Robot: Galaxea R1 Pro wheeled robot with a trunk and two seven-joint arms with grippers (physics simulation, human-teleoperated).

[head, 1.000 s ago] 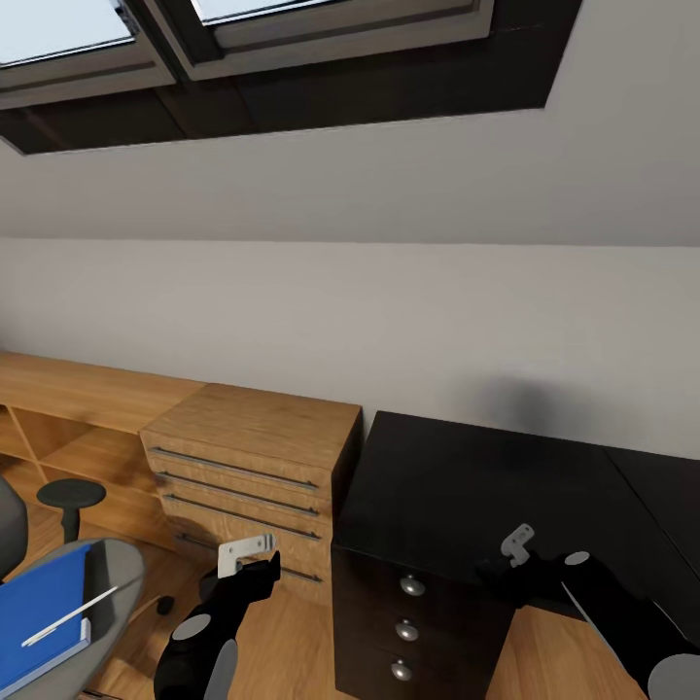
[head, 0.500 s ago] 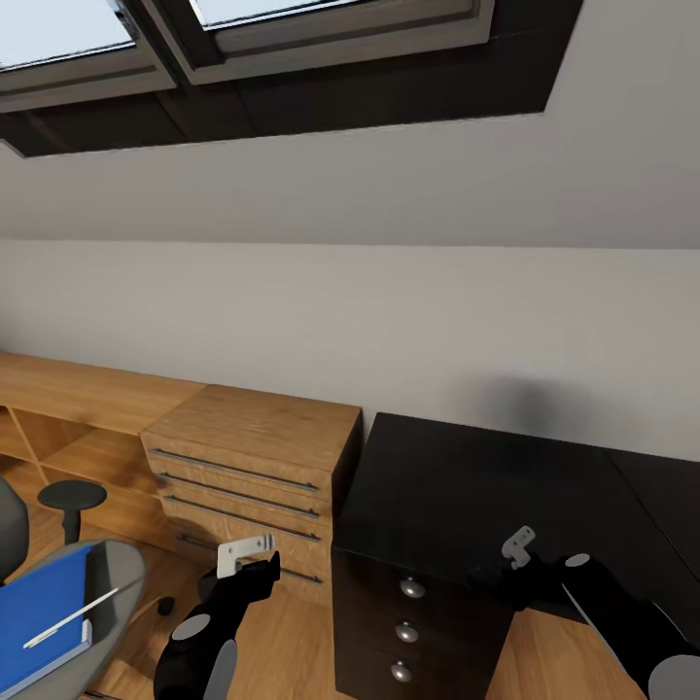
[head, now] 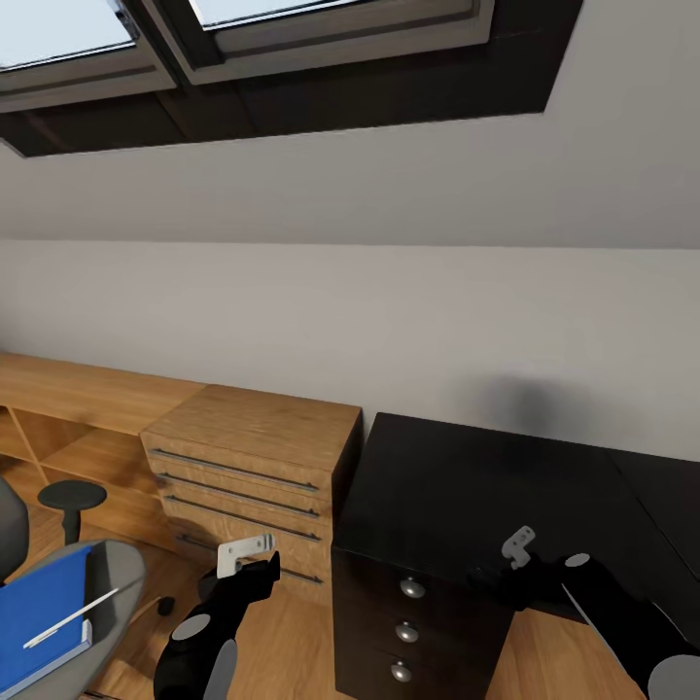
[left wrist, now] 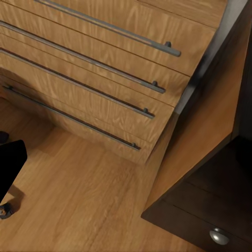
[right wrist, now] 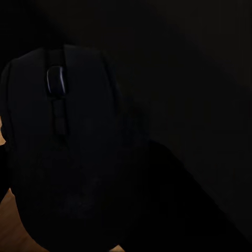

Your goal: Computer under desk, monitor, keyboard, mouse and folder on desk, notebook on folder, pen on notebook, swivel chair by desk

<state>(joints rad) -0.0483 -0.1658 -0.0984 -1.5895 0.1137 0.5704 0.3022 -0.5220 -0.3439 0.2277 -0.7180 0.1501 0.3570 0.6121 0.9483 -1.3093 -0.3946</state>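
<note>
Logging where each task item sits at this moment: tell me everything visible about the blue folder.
The folder is a thin, flat, bright blue rectangle with a pale edge along its near side, looking like plastic or card. It lies flat on the grey seat of the swivel chair, at the head view's lower left, cut off by the picture's edge. A slim white pen lies slantwise on top of it. Neither gripper touches it; the left gripper hangs to its right, in front of the wooden dresser.

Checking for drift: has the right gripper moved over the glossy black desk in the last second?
No. The right gripper keeps its place to the right of the silver drawer knobs.
</note>
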